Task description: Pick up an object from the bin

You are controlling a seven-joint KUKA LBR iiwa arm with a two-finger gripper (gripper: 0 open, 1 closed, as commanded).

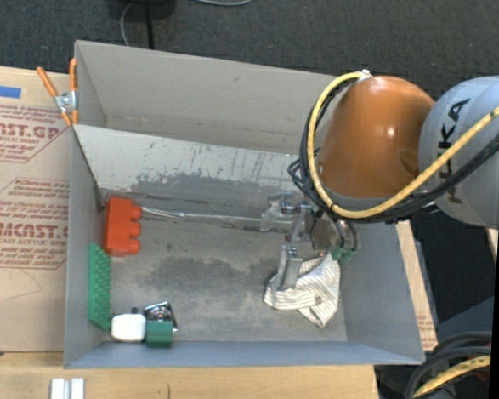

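A grey metal bin (239, 100) seen from above, with a robot arm (470, 150) reaching in from the right of the frame, its wrist under a rounded orange cover (373, 139). The hand (294, 266) is low in the right half of the bin, at the left edge of a crumpled white cloth (311, 297) with thin dark stripes. The cloth lies on the floor at lower right, close to the right and lower walls. It is the thing nearest the hand and seems to touch it, and part of it bunches up toward the wrist. I cannot tell whether the hand is apart, together or clamped on the fabric, since the cover hides much of it. The hand probably stands upright over the cloth's edge because soft fabric is easiest taken by pinching a fold from above. The other things lie well apart from it along the left wall. An orange block (121, 225) sits at middle left, with a long green strip (98, 286) below it against the wall. In the lower-left corner a white piece (127, 327) touches a small green block (160, 335). The middle of the floor is bare, so there is open room to the left and straight up. The tight sides are the right and lower walls, just beside the cloth.
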